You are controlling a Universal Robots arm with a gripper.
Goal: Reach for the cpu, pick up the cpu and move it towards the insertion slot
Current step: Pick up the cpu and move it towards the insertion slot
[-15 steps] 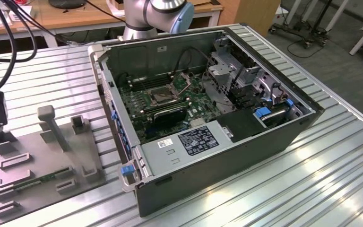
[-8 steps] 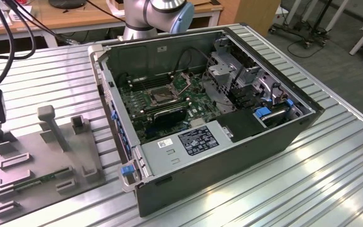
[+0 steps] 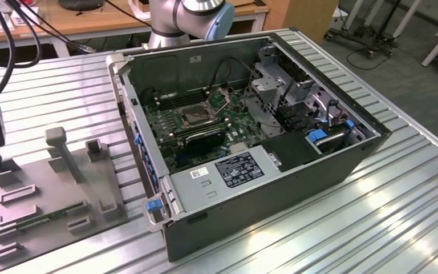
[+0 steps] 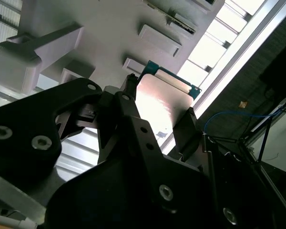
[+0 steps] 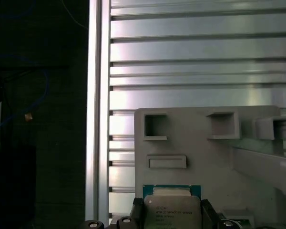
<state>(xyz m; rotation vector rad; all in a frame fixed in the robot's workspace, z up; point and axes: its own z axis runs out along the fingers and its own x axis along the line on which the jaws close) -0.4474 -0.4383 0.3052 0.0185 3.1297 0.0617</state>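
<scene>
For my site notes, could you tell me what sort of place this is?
Probably a robotics lab bench: an opened computer case sits on a ribbed metal table, a grey fixture tray lies beside it, and the gripper is shut on the cpu over that tray.

The arm [image 3: 169, 25] is built of silvery-grey round segments, with one joint capped in pale blue. The gripper [image 4: 159, 107] is formed of matt black angular plates studded with silvery screws [image 4: 40, 141]; black cables [image 3: 11, 57] are led to it.
</scene>
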